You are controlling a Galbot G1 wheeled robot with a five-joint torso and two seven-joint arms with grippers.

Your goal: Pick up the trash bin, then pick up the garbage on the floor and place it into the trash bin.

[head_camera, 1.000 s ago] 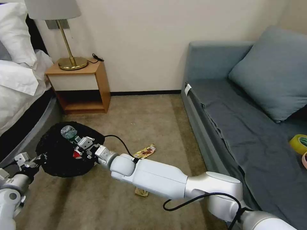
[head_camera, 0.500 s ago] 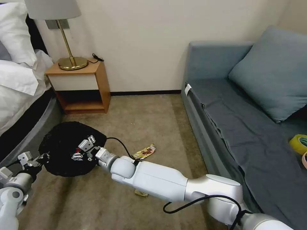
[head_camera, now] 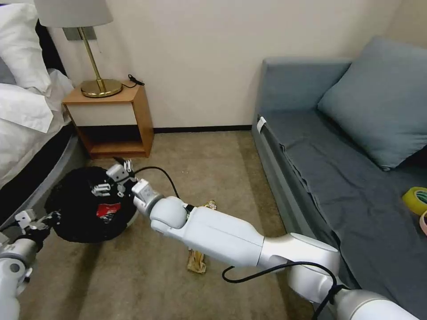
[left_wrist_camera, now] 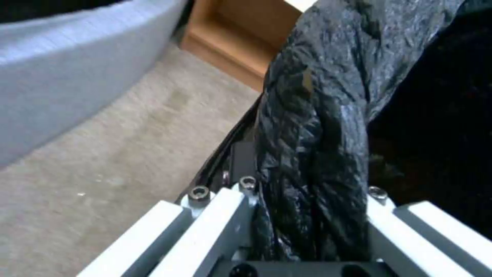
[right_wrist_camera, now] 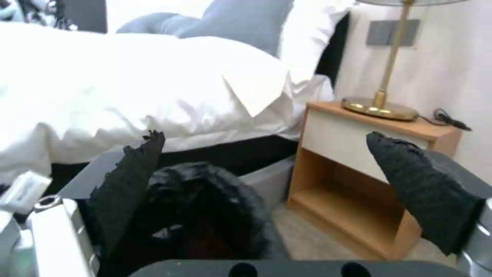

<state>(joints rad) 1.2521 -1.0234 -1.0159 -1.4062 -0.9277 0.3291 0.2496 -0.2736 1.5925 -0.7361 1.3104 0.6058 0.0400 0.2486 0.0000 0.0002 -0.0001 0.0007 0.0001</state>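
Over the black-lined trash bin (head_camera: 84, 213), right gripper (head_camera: 111, 182) hangs wide open; left gripper (head_camera: 38, 222) clamps its crinkly rim, mouth tilted up.

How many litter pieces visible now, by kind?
Red carton, in the bin: 1
Snack wrapper, on the carpet: 1
Crumpled brown paper, on the carpet: 1
Total: 3
Left gripper shut on the bin rim; right gripper open over it.
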